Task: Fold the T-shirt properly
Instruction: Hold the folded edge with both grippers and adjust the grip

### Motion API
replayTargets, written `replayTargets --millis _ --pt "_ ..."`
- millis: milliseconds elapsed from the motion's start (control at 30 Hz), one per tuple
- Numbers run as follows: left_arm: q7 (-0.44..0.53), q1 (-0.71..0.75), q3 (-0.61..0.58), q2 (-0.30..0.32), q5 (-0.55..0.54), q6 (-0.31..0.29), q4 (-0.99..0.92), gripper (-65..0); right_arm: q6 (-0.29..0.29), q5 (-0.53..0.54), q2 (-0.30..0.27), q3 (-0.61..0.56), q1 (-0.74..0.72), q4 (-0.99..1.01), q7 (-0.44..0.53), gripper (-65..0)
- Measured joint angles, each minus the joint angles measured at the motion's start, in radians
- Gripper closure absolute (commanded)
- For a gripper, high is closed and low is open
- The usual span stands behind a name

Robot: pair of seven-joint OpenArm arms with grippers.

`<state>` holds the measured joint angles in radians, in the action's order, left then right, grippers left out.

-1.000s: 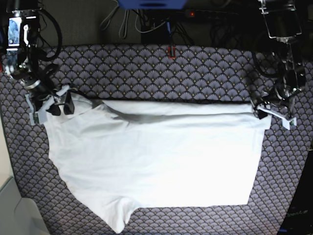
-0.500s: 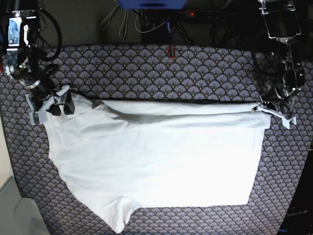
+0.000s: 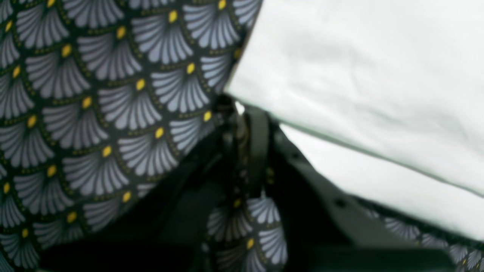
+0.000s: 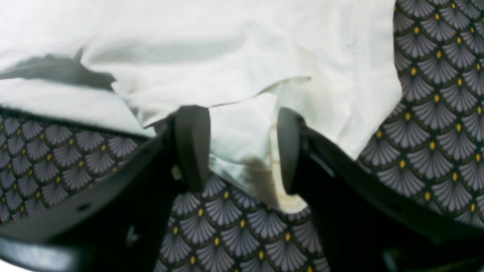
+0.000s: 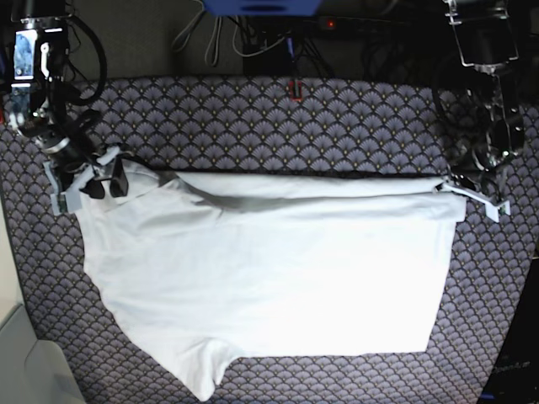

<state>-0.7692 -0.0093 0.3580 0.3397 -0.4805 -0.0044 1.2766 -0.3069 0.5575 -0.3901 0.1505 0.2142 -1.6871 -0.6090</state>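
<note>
no readable text, no labels, no brand marks, no numbers

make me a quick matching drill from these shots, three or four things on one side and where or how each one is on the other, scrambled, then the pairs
Things:
1. T-shirt
2. left gripper
3. right gripper
4. patterned cloth

States:
A. jaws apart, shirt fabric lying between them
B. spread over the whole table, grey fans with yellow dots
C. white, lying flat with its far edge folded over
D. jaws closed at the shirt's corner

Pairs: 1-C, 2-D, 3-A, 4-B
</note>
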Motion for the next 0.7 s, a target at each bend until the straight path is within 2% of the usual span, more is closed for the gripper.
replayTargets --millis 167,267,367,633,700 --pt "-0.029 0.013 0.000 0.000 -0.004 0.001 0.048 -0.4 0.000 0.000 -0.001 0.000 0.000 0.000 0.000 -30.2" --pt "-0.089 0.014 0.003 0.001 -0.002 0.004 0.100 -0.4 0.000 0.000 -0.002 0.000 0.000 0.000 -0.001 -30.6" --pt "-0.121 0.014 0.004 0.001 -0.004 0.001 0.144 -0.4 0.000 0.000 -0.030 -0.003 0.000 0.000 0.000 -30.6" --pt "-0.130 0.014 0.006 0.002 -0.002 0.001 0.178 -0.4 0.000 -0.001 -0.035 0.000 0.047 -0.002 -0.003 -30.8" --pt "-0.132 0.014 0.006 0.001 -0.003 0.001 0.177 -0.4 0.000 -0.002 -0.030 0.000 0.052 -0.002 -0.007 -32.7"
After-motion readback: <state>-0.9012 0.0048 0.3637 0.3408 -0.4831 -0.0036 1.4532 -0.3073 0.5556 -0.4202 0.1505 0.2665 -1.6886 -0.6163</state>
